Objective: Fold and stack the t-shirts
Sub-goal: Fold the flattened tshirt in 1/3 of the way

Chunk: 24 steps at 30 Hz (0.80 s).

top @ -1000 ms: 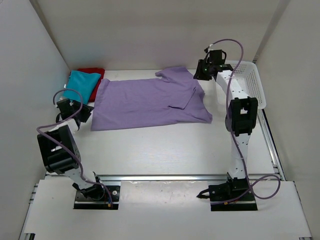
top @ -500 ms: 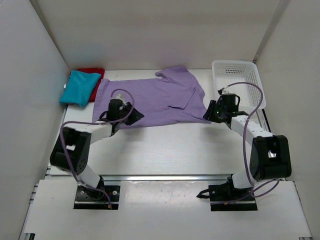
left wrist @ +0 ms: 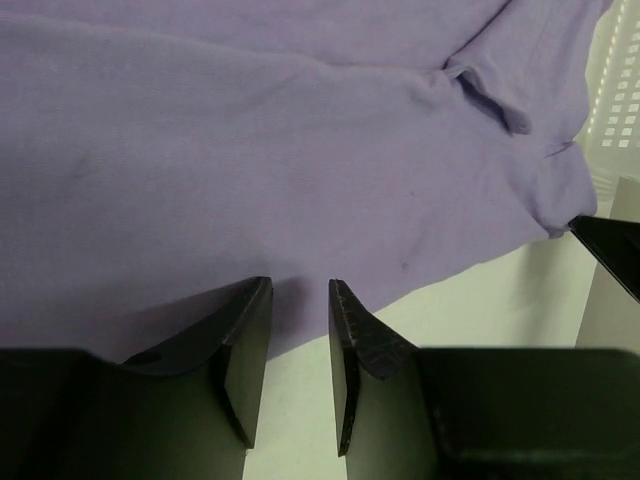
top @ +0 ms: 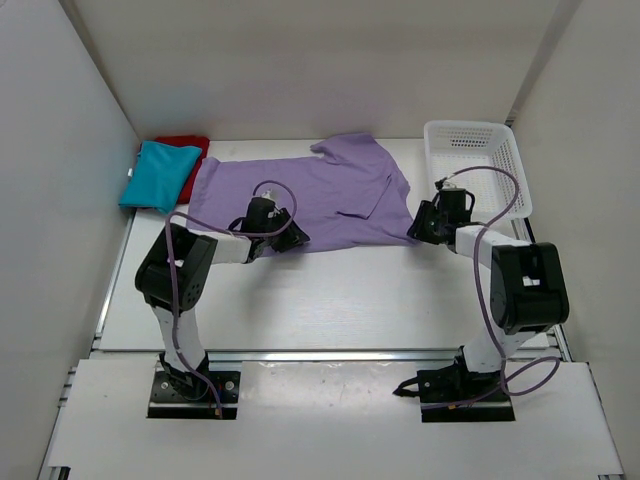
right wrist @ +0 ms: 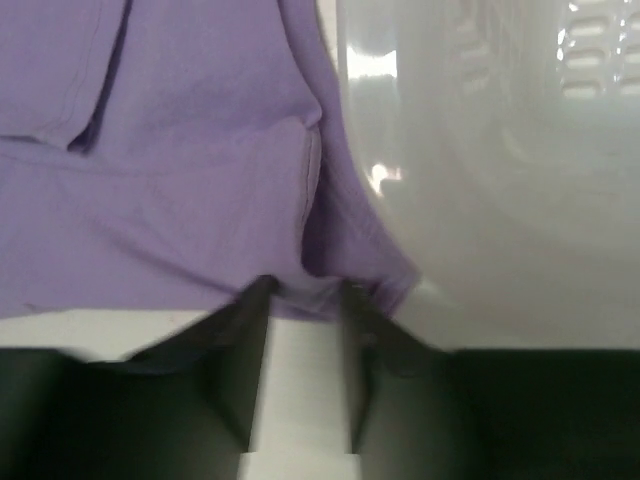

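Observation:
The lavender t-shirt [top: 300, 195] lies spread flat mid-table, its right side folded over. A folded teal t-shirt [top: 160, 172] rests at the far left, partly on a red t-shirt [top: 185, 145] behind it. My left gripper [top: 297, 238] is low at the lavender shirt's near hem. In the left wrist view the left gripper [left wrist: 300, 287] is open, fingertips over the hem [left wrist: 300, 200], bare table between them. My right gripper [top: 415, 228] is at the shirt's near right corner. In the right wrist view the right gripper [right wrist: 305, 290] is open, tips touching that corner [right wrist: 330, 270].
A white mesh basket [top: 470, 126] stands at the back right, just beyond the right gripper, and its wall [right wrist: 480, 150] fills the right of the right wrist view. White walls close in the left, back and right sides.
The left arm swung from the table's left edge to the middle of the shirt's near hem. The right arm came down from the back to the near right corner. Its jaws widened and the left's narrowed.

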Motion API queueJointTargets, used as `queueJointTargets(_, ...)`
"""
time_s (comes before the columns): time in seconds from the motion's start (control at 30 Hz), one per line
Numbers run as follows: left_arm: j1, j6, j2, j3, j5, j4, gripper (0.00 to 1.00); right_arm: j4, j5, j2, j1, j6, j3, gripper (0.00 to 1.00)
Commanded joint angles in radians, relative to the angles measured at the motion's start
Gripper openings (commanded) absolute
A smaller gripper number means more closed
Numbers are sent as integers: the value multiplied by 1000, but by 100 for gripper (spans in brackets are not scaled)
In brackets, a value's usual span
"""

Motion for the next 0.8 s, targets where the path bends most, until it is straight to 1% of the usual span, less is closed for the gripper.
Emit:
queueJointTargets(0.0,17,-11,-17,-49,2,47,39,86,45,34,0,-9,58,24)
queueJointTargets(0.03,31,-11,-22,-71,11,48,39,85,54,43,7,-9,68,18)
queueJointTargets(0.07,34,-5,-34,-89,19,53,38,88,75,48,1,-8,76,9)
queueJointTargets(0.1,36,3,-40,-98,13,50,39,91,76,52,7,-11,76,4)
queueJointTargets(0.17,34,18,-68,-144,-12,41,39,97,131,63,17,-18,96,0)
queueJointTargets(0.3,45,24,-94,-189,11,54,38,68,218,92,30,-37,137,1)
queueJointTargets(0.33,41,29,-103,-198,11,47,39,44,238,107,26,-34,148,2)
queueJointTargets(0.43,45,36,-131,-233,21,50,40,36,266,92,26,-17,107,12)
queueJointTargets(0.5,33,35,-146,-244,31,47,40,28,269,49,29,-5,73,25)
queueJointTargets(0.53,27,35,-157,-247,36,42,41,24,261,37,32,-3,67,26)
queueJointTargets(0.57,22,35,-172,-246,39,42,43,16,264,3,50,9,59,31)
queueJointTargets(0.7,-15,26,-247,-232,22,25,44,-19,301,-144,95,25,27,35)
queueJointTargets(0.77,-24,18,-255,-205,8,22,45,-16,286,-167,118,29,19,35)
